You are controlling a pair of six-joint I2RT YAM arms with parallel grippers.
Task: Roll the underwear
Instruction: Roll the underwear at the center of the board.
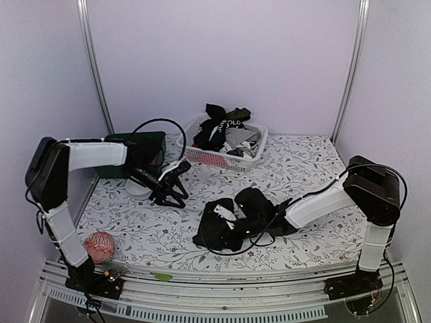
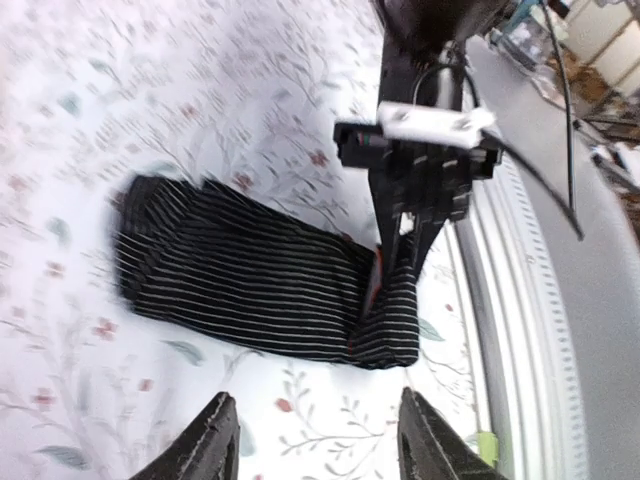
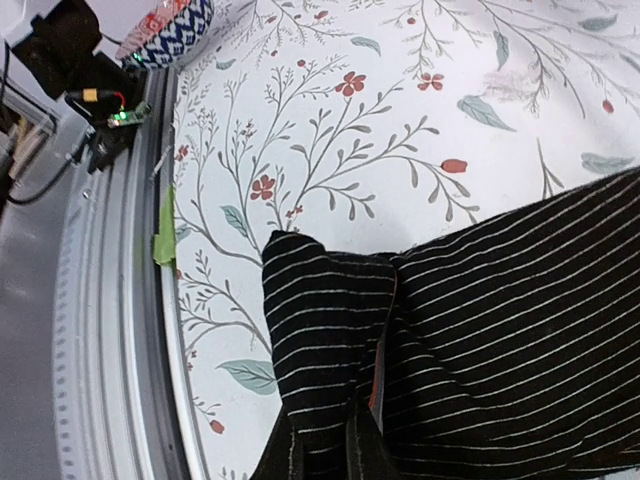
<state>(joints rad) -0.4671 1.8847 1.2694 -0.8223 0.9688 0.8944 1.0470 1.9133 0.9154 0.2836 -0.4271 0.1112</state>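
A black underwear with thin white stripes lies partly folded near the table's front middle. My right gripper is shut on a bunched fold at its near corner; its fingers pinch the cloth between them. In the left wrist view the same striped underwear stretches across the floral cloth, with the right gripper clamped on its right end. My left gripper stands open just short of the garment's edge, nothing between its fingers. From above, the left gripper hangs left of the underwear, apart from it.
A white lattice basket at the back holds several more garments. A dark green box and a white dish sit behind the left arm. A red patterned round object rests at the front left. The metal front rail runs close by.
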